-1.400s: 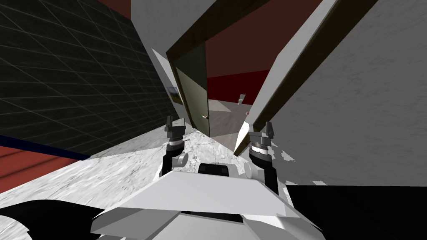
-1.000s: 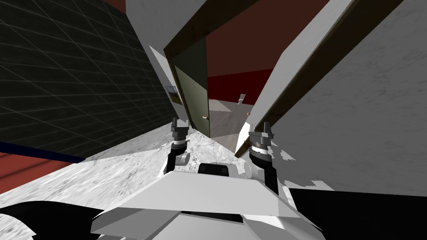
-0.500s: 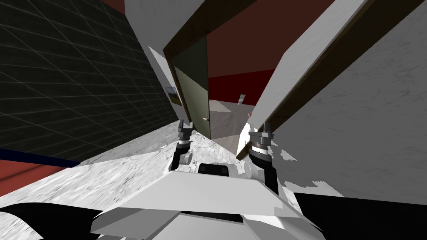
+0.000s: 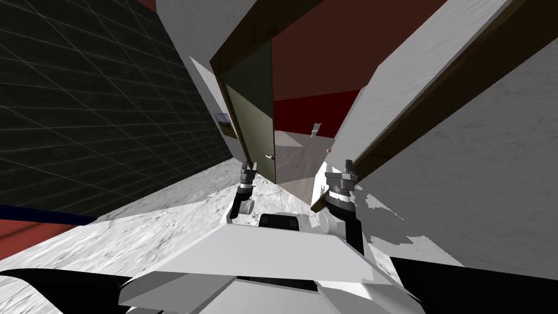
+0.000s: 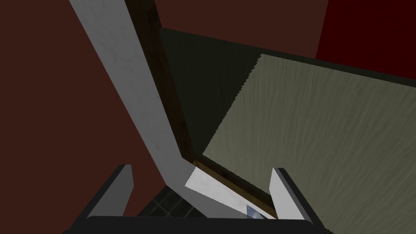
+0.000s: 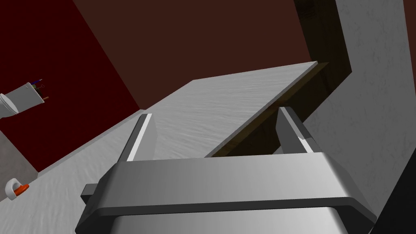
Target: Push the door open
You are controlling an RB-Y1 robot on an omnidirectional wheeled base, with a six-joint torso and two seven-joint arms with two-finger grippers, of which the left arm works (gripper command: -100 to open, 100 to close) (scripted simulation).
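An olive-green door (image 4: 252,117) hangs ajar on the left side of a dark brown frame (image 4: 229,52), with a small handle (image 4: 269,156) near its free edge. My left gripper (image 4: 248,170) is held low, just short of the door's hinge side, fingers open. In the left wrist view the door (image 5: 321,134) lies right ahead of the left gripper (image 5: 201,191), beside the frame (image 5: 162,85). My right gripper (image 4: 341,170) is open at the right jamb. The right gripper (image 6: 217,136) faces a white panel (image 6: 227,101).
A dark tiled wall (image 4: 92,109) runs along my left, and a white wall (image 4: 468,180) stands close on my right. Beyond the opening lie a grey floor (image 4: 297,158) and a red wall (image 4: 316,109). The floor under me is white marble (image 4: 163,218).
My left arm has reached forward and to the right, up to the door's lower hinge side. I have edged closer to the doorway. The right gripper keeps its place.
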